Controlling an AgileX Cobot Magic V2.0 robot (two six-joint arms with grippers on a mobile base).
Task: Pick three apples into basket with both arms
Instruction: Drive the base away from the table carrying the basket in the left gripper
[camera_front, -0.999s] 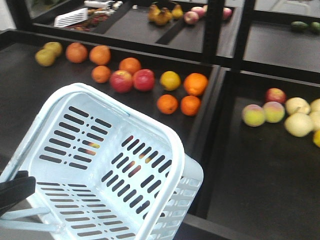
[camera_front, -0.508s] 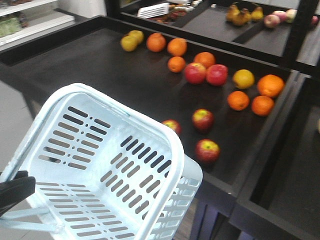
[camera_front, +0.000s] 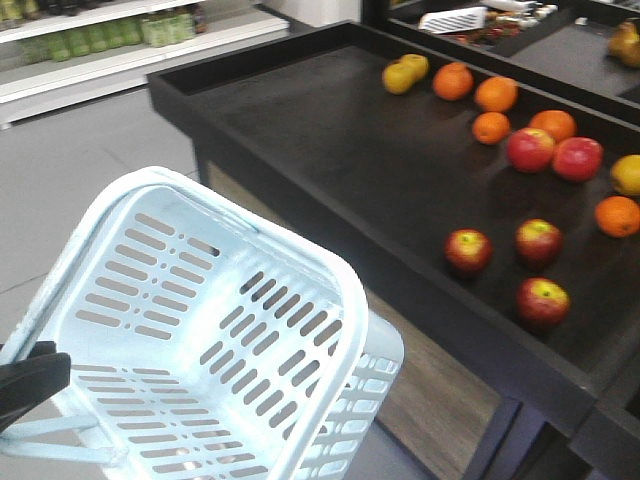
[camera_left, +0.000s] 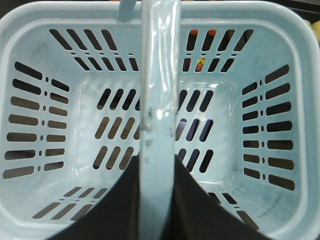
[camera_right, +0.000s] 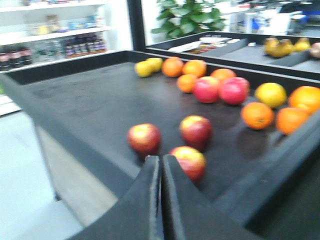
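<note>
On the tray (camera_front: 330, 140), three apples (camera_front: 468, 250) near the front, basket (camera_front: 352, 310) tilted

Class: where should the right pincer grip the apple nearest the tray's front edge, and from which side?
Across the widest middle of the apple, likely from above: round, it sits clear of its neighbours, and the tray's raised rim would block a low approach.

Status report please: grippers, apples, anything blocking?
Left gripper shut on basket handle. Right gripper shut, empty. Three apples near front of black tray, basket empty. Tray rim ahead.
</note>
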